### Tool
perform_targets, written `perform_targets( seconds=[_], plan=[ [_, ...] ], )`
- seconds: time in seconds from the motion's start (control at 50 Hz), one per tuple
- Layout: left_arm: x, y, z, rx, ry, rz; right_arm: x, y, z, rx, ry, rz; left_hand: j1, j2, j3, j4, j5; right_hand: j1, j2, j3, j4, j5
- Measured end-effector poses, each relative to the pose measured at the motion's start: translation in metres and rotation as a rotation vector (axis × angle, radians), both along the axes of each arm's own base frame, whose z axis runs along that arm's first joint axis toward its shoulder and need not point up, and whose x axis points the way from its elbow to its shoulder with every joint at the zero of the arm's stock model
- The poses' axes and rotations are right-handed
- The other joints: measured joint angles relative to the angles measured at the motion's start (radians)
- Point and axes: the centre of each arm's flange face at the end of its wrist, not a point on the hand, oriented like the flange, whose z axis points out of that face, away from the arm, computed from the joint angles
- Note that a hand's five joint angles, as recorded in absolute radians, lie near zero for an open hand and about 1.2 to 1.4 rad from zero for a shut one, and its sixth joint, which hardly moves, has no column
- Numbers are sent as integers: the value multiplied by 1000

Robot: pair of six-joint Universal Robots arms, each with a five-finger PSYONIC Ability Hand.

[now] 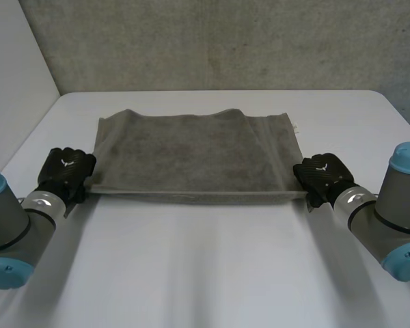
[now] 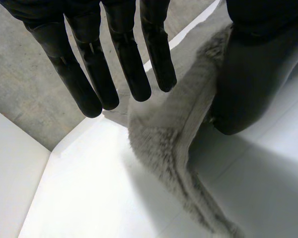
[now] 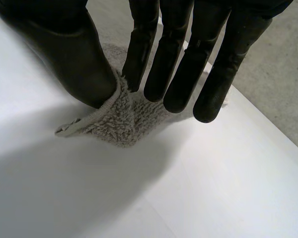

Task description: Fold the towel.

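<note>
1. Towel (image 1: 191, 160): grey terry, spread flat on the white counter (image 1: 205, 273). Its near edge runs straight between the two hands and its far edge is rippled.
2. Left hand (image 1: 67, 174): at the towel's near left corner. In its wrist view the fingers (image 2: 131, 64) are straight and spread, with the cloth held between them and the thumb. The thumb (image 2: 248, 74) lies against the hem, which rises between thumb and fingers. The hand pinches the corner.
3. Right hand (image 1: 321, 174): at the near right corner. In its wrist view the thumb (image 3: 74, 59) and nearest finger (image 3: 139, 54) squeeze a bunched tuft of the corner between them, so the hand holds the towel.
4. Step in hand, as judged: securing both near corners for the first fold. Both corners are pinched.
5. Next move calls for: both hands lifting together. They would then carry the near edge over to the far edge, keeping the cloth taut so the corners meet.
6. Surroundings: a grey concrete wall (image 1: 225, 41) stands beyond the counter's far side, and a white side panel (image 1: 14, 82) is at the robot's left.
7. Hindrances, as judged: the rippled far edge may spoil alignment. An uneven grip between the hands could drag the towel askew.
</note>
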Motion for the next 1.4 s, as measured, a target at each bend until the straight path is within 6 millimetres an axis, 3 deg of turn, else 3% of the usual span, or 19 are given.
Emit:
perform_targets(
  seconds=[0.08,0.2,0.3,0.42,0.52,0.7,0.84,0.92,1.06,1.14,1.2,1.28,1.4],
  plan=[
    [2,-1,0,-1,0,6,-3,-2,0,0,4,-12,-1,-4,-3,0,-4,193,191,195,199,202],
    [7,-5,1,-3,0,22,-5,-4,0,-3,4,-17,10,7,9,9,8,197,204,226,228,227],
    [12,-7,5,-14,3,34,-8,-6,2,-8,4,-22,580,607,617,615,603,197,204,227,228,227],
    [15,-5,14,-31,8,38,-9,-7,8,-25,5,-24,580,652,694,660,622,197,204,227,228,227],
    [14,4,24,-41,9,31,-9,-4,27,-56,13,-15,580,652,695,660,622,197,205,227,228,227],
    [10,38,51,-9,3,1,-18,22,64,-56,150,42,580,652,696,660,622,197,205,227,228,227],
    [12,81,69,32,-23,-52,-38,60,83,-6,321,137,580,652,696,660,622,197,205,227,228,227],
    [23,99,82,13,-61,-57,-52,82,101,-16,379,190,580,652,697,660,622,197,205,227,228,227],
    [36,111,94,-10,-77,-82,-67,96,136,-129,392,215,580,652,698,660,622,197,205,227,228,229],
    [38,108,97,-18,-63,-127,-70,91,151,-200,367,241,580,652,698,660,622,197,205,227,228,229],
    [38,99,95,-21,-56,-151,-70,79,148,-203,348,264,580,652,699,660,622,197,209,227,228,229],
    [32,75,89,-24,-53,-196,-67,51,133,-181,344,284,580,655,699,660,622,197,209,227,228,229],
    [9,28,63,7,-66,-235,-47,2,98,-136,391,295,580,662,700,660,622,197,210,227,228,229]
  ],
)
